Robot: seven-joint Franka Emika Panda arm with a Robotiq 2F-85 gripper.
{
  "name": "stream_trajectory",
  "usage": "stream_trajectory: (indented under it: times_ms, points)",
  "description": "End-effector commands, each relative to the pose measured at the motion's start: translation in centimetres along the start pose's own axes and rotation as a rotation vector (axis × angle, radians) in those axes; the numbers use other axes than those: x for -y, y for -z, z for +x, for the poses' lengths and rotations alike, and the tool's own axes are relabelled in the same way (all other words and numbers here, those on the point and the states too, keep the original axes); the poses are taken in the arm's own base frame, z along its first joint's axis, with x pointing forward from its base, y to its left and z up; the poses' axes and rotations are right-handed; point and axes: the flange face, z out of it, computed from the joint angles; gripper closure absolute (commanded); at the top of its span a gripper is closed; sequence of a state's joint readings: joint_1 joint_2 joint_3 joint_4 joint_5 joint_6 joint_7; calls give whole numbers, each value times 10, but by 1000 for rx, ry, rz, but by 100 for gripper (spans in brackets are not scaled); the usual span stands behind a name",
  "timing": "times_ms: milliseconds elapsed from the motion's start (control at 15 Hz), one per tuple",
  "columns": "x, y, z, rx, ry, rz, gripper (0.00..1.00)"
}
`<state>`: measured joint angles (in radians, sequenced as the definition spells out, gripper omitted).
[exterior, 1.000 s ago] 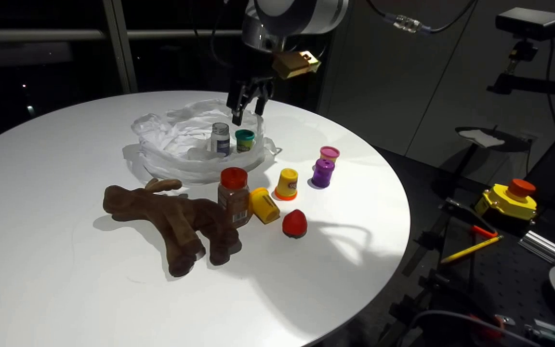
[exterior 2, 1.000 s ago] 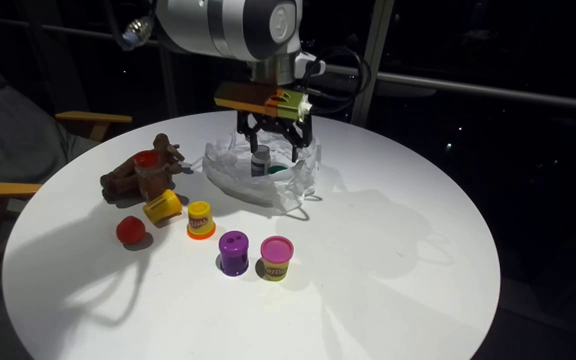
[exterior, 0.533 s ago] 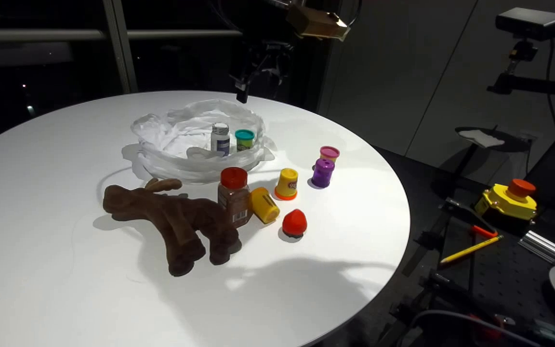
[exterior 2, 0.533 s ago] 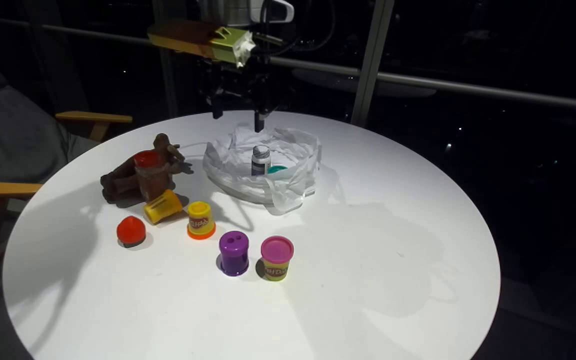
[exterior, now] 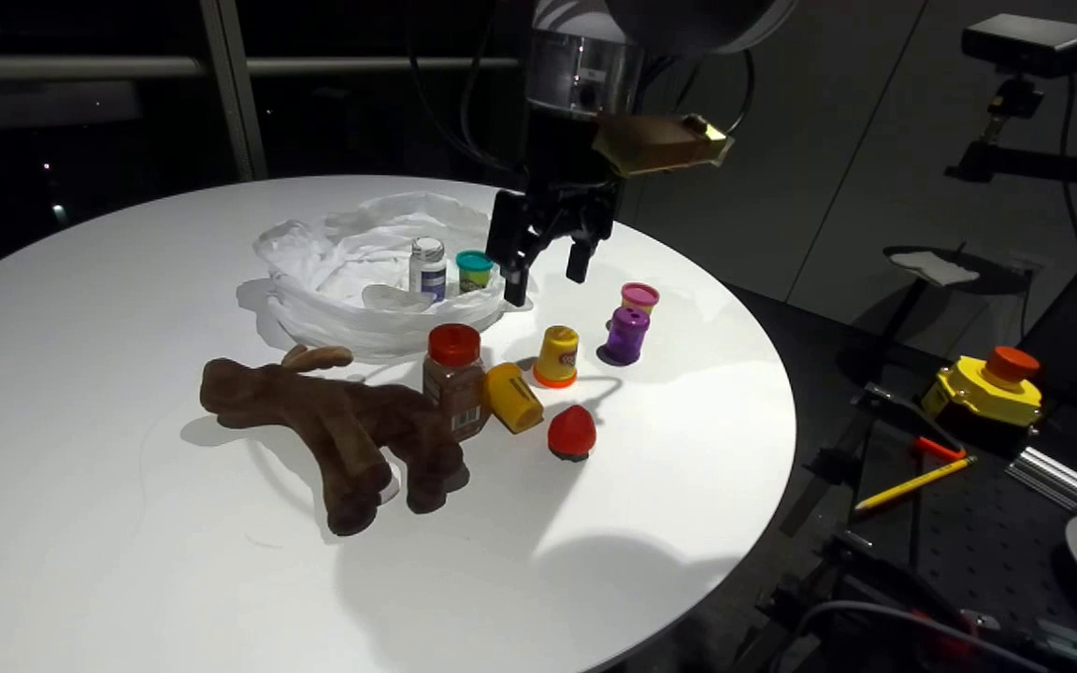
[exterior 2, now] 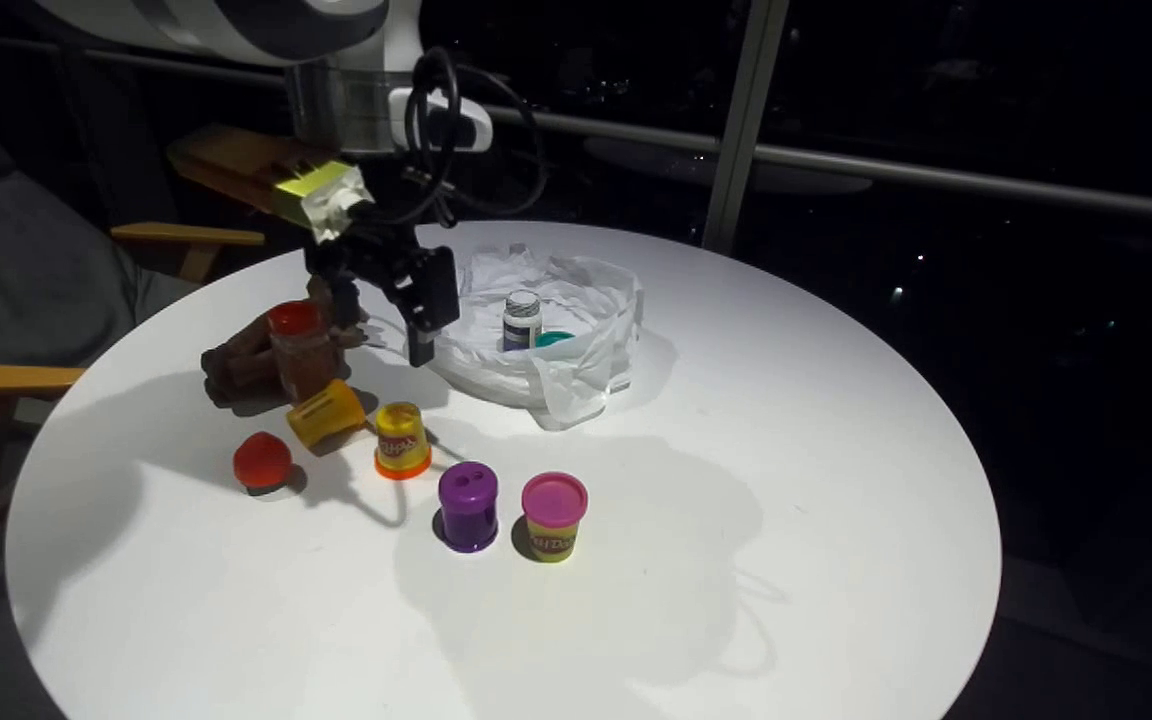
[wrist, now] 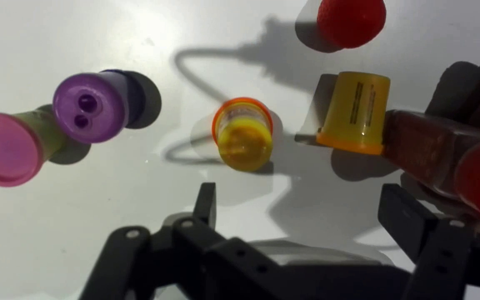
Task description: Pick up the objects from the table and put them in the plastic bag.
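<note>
Wide open and holding nothing, my gripper point(wrist: 300, 199) hangs above the table between the plastic bag point(exterior: 351, 327) and the yellow tubs. In the wrist view an upright yellow tub point(wrist: 244, 141) with an orange base lies just beyond the left finger. A tipped yellow tub point(wrist: 354, 110) leans against the red-capped jar point(wrist: 427, 150). The red ball point(wrist: 350, 21), purple container point(wrist: 92, 106) and pink-lidded tub point(wrist: 6, 150) also show there. The brown plush toy point(exterior: 314, 402) lies beside the jar. Inside the bag stand a white bottle point(exterior: 427, 273) and a teal-lidded tub point(exterior: 475, 273).
The round white table point(exterior 2: 736, 620) carries everything. Beyond its edge are a chair with a wooden armrest point(exterior 2: 186, 235) and, in an exterior view, a dark side stand with a yellow box point(exterior: 983, 393) and a pencil point(exterior: 915, 484).
From over the bag, my gripper has risen, swung toward the yellow tubs and come down again, staying open. The bag and the objects have stayed in place.
</note>
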<state>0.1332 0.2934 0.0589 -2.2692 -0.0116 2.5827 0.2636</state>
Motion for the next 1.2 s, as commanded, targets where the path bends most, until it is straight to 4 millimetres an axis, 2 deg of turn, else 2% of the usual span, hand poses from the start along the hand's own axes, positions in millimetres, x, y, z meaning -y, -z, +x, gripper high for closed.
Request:
stream_trajectory:
  times_ms: [0, 400, 467, 533, 600, 933, 1000, 1133]
  points:
    - [-5, -21, -9, 7, -44, -27, 0]
    - [-17, -61, -10, 65, -82, -30, 0]
    - [-18, -65, -11, 71, -86, -29, 25]
    - [-19, -69, -11, 68, -87, -33, 28]
    - [-19, -71, -10, 59, -86, -33, 35]
    - [-22, -78, -5, -4, -84, -44, 79]
    - [-23, -78, -5, -10, -82, -49, 83]
    - [-24, -76, -5, -11, -75, -56, 80]
